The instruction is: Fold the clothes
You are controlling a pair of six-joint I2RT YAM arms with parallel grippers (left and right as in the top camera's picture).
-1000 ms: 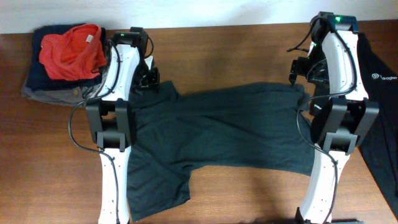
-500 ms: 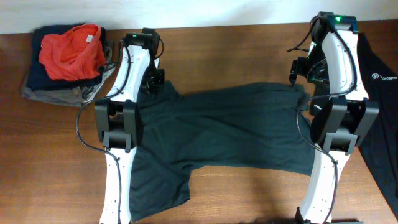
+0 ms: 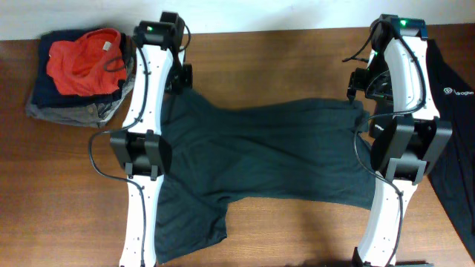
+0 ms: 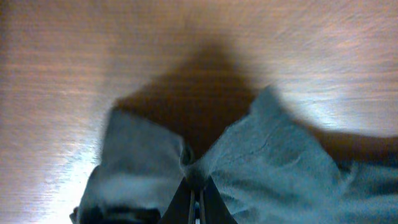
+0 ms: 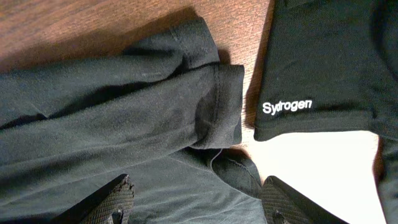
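A black short-sleeved shirt (image 3: 267, 156) lies spread across the middle of the table. At its back left corner my left gripper (image 3: 178, 78) is shut on a pinch of the cloth. In the left wrist view the fingertips (image 4: 194, 205) meet with a fold of the shirt (image 4: 273, 155) between them. Over the shirt's back right edge my right gripper (image 3: 360, 89) stands open. In the right wrist view its jaws (image 5: 199, 202) straddle the shirt (image 5: 93, 118) near a hemmed sleeve (image 5: 221, 102), gripping nothing.
A second black shirt (image 3: 453, 111) with a white logo (image 5: 287, 106) lies at the table's right edge, close to the right gripper. At the back left sits a pile with a red garment (image 3: 85, 59) on top of dark ones.
The left gripper has closed on the shirt's back left corner and lifted up off the table, drawing that corner with it. The right arm has stayed in place.
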